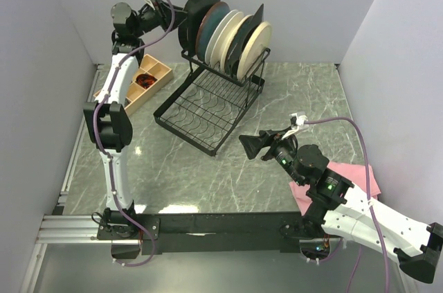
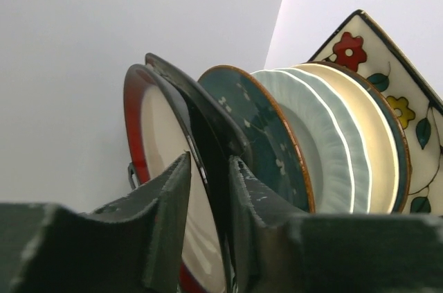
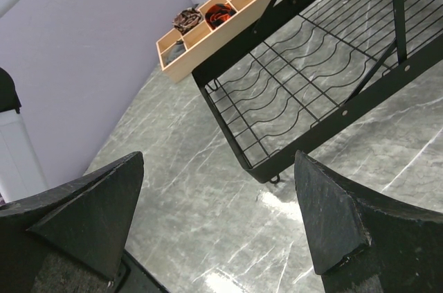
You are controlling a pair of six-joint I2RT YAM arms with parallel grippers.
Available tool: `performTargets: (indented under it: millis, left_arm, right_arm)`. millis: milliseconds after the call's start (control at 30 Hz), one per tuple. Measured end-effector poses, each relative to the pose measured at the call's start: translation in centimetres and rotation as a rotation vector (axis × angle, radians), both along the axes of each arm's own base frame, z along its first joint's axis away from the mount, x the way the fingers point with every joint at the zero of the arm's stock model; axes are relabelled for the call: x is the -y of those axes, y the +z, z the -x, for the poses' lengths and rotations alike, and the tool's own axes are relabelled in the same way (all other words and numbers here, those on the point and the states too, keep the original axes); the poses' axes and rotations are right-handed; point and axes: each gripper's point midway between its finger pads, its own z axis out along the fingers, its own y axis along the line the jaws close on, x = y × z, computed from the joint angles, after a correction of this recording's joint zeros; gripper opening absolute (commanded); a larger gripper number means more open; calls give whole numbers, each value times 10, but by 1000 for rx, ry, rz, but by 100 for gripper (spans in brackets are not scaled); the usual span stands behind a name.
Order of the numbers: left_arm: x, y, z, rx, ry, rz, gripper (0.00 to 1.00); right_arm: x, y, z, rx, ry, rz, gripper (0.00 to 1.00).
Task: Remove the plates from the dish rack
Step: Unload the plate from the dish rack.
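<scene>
Left gripper (image 2: 209, 227): my fingers straddle the rim of the black plate (image 2: 201, 109) near the rack's end, pinched on it as far as I can see.
Right gripper (image 3: 218, 220): spread wide, idle over the table (image 3: 208, 237).
Dish rack (image 1: 208, 109): upper slots full of plates (image 1: 232, 33).
Progress: I judge nothing unloaded; every plate remains.

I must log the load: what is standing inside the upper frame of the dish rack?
Upright plates fill the dish rack; the left gripper closes on a black plate. Overlap prevents an exact count.
</scene>
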Motion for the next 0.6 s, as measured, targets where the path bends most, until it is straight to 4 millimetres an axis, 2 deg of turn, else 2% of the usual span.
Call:
performTargets:
  millis: [333, 433, 567, 600]
  left_arm:
    - [3, 1, 3, 13, -19, 0, 30]
    - [4, 0, 3, 6, -29, 9, 22]
    - [5, 1, 6, -33, -55, 40, 1]
    - [6, -1, 7, -60, -63, 54, 1]
  right_arm:
    - [-1, -2, -1, -3, 0, 5, 95]
    - [-1, -2, -1, -4, 0, 5, 95]
    - [-1, -2, -1, -4, 0, 5, 95]
    - [-1, -2, -1, -4, 0, 5, 94]
